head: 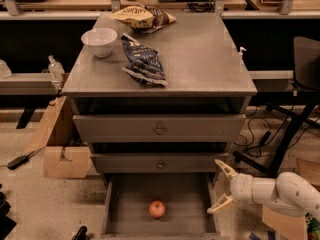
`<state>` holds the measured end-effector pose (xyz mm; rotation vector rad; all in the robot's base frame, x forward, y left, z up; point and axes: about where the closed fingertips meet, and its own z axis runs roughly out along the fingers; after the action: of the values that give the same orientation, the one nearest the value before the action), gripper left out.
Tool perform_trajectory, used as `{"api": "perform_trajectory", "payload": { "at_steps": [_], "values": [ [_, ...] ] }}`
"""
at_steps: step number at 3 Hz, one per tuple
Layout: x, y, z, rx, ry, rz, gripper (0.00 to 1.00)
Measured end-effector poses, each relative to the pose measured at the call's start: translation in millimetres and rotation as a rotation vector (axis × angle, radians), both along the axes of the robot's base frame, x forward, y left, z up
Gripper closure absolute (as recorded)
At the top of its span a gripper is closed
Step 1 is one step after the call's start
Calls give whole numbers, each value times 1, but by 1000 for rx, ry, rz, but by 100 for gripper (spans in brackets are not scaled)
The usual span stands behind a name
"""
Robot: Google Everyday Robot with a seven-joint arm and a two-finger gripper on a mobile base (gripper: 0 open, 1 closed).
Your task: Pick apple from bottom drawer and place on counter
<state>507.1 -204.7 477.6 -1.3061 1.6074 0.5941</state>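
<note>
Cream hand point(214, 186) beside grey bottom drawer point(130, 196), red-orange apple point(157, 209) inside.

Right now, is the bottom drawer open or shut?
Open: the bottom drawer is pulled out, the apple showing on its floor. The open gripper is outside its wall.

apple point(157, 209) red, mid bottom drawer point(131, 195) | counter point(200, 59) above | gripper point(213, 186) jaws spread, drawer's right

The counter point(200, 59) bears a white bowl point(99, 41), blue bag point(143, 61) and yellow bag point(142, 18); the gripper point(215, 187) hangs spread beside the bottom drawer point(131, 198)
</note>
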Motion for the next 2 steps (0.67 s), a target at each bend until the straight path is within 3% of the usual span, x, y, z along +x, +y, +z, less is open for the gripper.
{"api": "perform_trajectory", "payload": {
  "at_steps": [2],
  "values": [
    [-1,74,-125,71,55,55,0]
  ]
}}
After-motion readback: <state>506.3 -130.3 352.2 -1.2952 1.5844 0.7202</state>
